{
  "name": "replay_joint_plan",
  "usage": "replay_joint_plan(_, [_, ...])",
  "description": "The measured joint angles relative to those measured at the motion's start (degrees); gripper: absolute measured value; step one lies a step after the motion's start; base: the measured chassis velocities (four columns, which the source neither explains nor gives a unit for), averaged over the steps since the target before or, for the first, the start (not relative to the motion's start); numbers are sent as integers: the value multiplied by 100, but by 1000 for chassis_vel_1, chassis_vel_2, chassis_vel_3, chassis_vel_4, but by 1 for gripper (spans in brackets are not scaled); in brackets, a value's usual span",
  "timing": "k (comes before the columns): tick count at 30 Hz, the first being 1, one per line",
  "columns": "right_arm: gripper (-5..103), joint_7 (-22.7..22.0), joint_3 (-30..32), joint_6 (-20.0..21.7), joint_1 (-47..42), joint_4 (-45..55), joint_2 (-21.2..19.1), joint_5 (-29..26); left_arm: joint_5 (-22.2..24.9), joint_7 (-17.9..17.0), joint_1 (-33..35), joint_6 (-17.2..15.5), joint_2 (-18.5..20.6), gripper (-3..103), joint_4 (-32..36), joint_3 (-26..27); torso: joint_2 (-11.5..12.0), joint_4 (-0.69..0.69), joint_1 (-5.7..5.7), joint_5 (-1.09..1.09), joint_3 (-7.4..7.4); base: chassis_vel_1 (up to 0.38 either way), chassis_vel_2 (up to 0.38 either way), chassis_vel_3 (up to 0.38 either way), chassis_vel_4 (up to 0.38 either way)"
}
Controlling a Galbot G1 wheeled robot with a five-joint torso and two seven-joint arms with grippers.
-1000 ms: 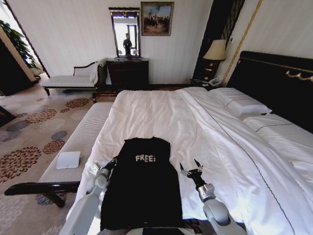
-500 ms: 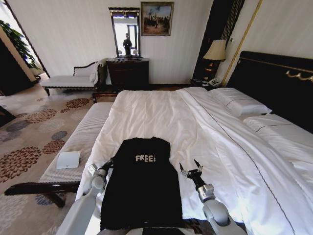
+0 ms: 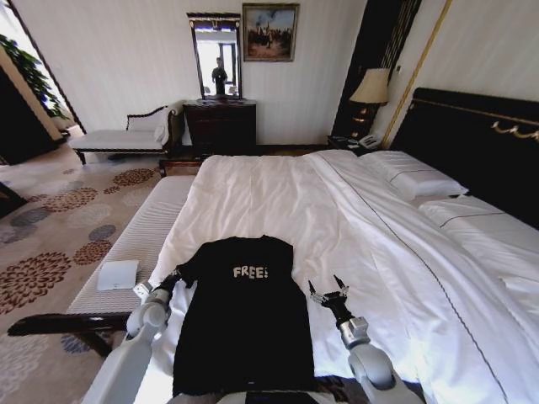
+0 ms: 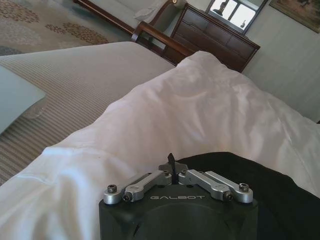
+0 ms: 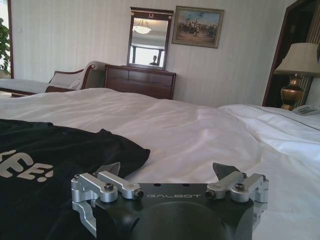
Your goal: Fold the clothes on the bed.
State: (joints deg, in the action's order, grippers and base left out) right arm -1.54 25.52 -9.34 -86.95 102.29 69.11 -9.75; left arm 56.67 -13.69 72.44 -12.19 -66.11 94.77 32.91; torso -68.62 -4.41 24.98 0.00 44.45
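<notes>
The black T-shirt with white "FREE!" print lies flat near the foot of the white bed. Its left sleeve is stretched out sideways toward the bed's edge. My left gripper is shut on that sleeve's tip. In the left wrist view the left gripper has its fingers pressed together, with the T-shirt just beside them on the duvet. My right gripper hovers open over bare sheet, just right of the shirt. In the right wrist view the right gripper is spread wide, beside the T-shirt.
A pale striped bench runs along the bed's left edge and carries a white box. Pillows and the dark headboard are at the far right. A dresser and a lamp stand by the back wall.
My left gripper has moved left toward the bed's edge, drawing the shirt's left sleeve out from the body. The right gripper has stayed where it was.
</notes>
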Motion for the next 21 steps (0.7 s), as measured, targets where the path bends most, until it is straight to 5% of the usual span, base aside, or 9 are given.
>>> replay_joint_plan(11, [100, 0, -42, 0, 20, -15, -36, -5, -200, -54, -174, 9, 132, 1, 59, -249, 0, 0, 0, 0, 0, 0, 0, 0, 0])
replay_joint_plan(21, [100, 5, -284, 4, 285, -144, -285, -121, -1228, -344, -358, -264, 420, 1, 823, -828, 1, 4, 0, 2, 0, 0, 0, 0, 0])
